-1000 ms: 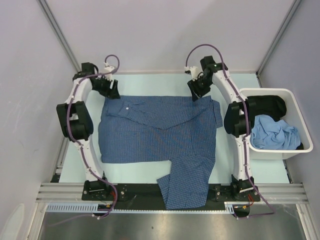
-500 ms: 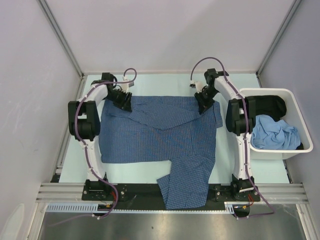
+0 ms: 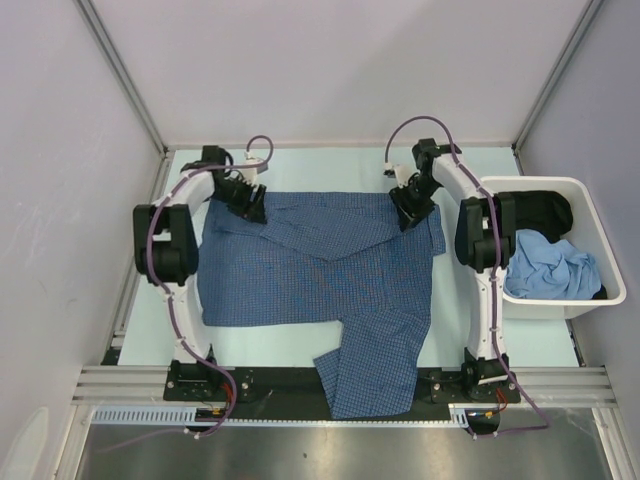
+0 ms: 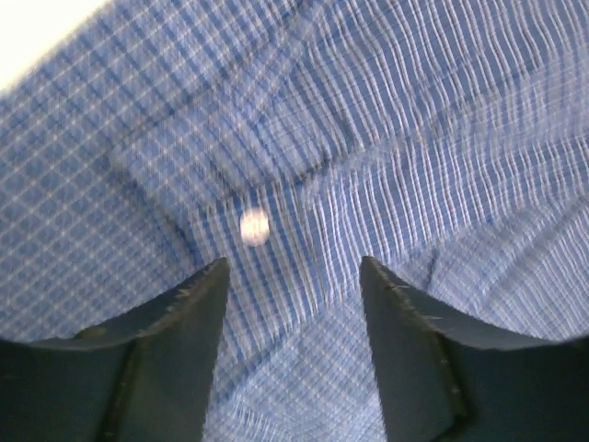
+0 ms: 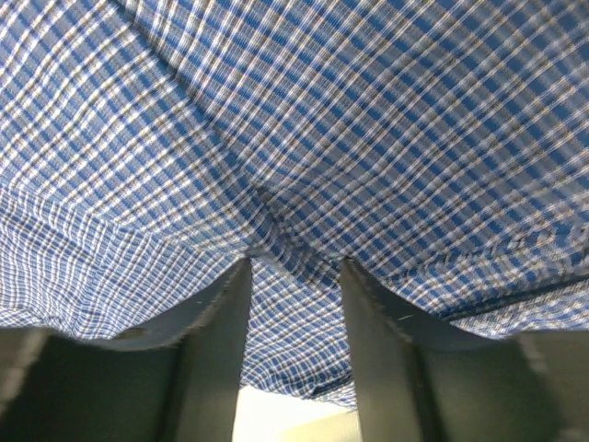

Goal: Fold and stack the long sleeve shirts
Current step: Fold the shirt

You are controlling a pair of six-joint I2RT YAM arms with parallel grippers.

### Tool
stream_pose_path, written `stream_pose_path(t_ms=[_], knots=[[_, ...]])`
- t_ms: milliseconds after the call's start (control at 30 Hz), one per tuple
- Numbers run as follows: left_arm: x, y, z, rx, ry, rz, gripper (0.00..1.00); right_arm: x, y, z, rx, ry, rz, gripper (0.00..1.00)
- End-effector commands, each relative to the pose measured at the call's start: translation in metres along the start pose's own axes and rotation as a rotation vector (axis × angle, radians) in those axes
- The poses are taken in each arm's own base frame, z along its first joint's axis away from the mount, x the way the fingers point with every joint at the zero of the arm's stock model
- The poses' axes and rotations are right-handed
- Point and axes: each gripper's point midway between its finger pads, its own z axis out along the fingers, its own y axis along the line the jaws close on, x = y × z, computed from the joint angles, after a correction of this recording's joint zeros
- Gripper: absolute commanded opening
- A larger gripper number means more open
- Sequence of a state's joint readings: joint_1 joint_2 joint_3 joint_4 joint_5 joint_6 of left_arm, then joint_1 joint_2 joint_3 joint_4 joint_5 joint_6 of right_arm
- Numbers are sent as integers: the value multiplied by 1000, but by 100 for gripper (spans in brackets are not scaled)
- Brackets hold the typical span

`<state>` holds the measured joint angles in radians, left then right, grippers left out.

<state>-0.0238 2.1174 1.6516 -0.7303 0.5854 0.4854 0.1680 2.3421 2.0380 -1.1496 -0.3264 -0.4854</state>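
**Now both jaws low on the shirt's far edge**

Both jaws stand apart and clamp nothing. The shirt (image 3: pixel 320 270) lies spread on the surface (image 3: pixel 330 160), reaching from under the two sets of jaws back toward the arm bases. One part of it (image 3: pixel 370 370) runs over the near rail, on the right jaws' side.

The left jaws sit at the shirt's far left corner, tips close over the cloth. Through their gap the left wrist view shows the checked fabric and a white button (image 4: pixel 254 226) just ahead of the left finger (image 4: pixel 184 322).

The right jaws sit at the far right corner. A small pucker of cloth (image 5: pixel 276 221) lies at the mouth of their gap, with the right-hand finger (image 5: pixel 377 350) beside it.

Outward of the right jaws stands a white bin (image 3: pixel 610 298) holding a light-blue cloth (image 3: pixel 548 270) and a dark one (image 3: pixel 540 212).
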Motion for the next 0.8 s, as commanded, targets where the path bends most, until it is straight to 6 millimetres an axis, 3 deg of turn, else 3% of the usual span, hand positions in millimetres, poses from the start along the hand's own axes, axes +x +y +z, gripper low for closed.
stream_pose_path(t_ms=[0,33,67,100,167,200,233,300,333,400,433,600,767], knots=[[-13,-19,-72,39,-127,116,69,-5,20,-69,42,-135,-79,52],[1,-22,-79,60,-114,178,69,-1,26,-75,35,-144,-107,52],[4,-33,-94,71,-119,226,70,2,41,-95,32,-186,-183,52],[23,-46,-100,113,-74,228,70,23,52,-87,-9,-145,-205,52],[58,-59,-113,121,-12,348,71,46,74,-88,-55,-129,-312,52],[78,-70,-117,147,31,360,71,75,95,-84,-82,-92,-354,51],[108,-79,-114,185,78,392,71,89,106,-80,-97,-71,-395,51],[137,-91,-123,186,133,444,69,114,129,-79,-90,-69,-529,51],[166,-100,-118,221,171,458,68,146,137,-60,-124,1,-543,51],[184,-107,-123,189,198,518,67,166,147,-50,-115,24,-611,50],[203,-115,-119,207,220,525,67,186,154,-41,-118,64,-640,50],[233,-115,-115,137,260,575,66,202,156,-17,-61,107,-652,50],[251,-108,-113,69,293,633,67,199,143,-2,5,135,-619,49]])
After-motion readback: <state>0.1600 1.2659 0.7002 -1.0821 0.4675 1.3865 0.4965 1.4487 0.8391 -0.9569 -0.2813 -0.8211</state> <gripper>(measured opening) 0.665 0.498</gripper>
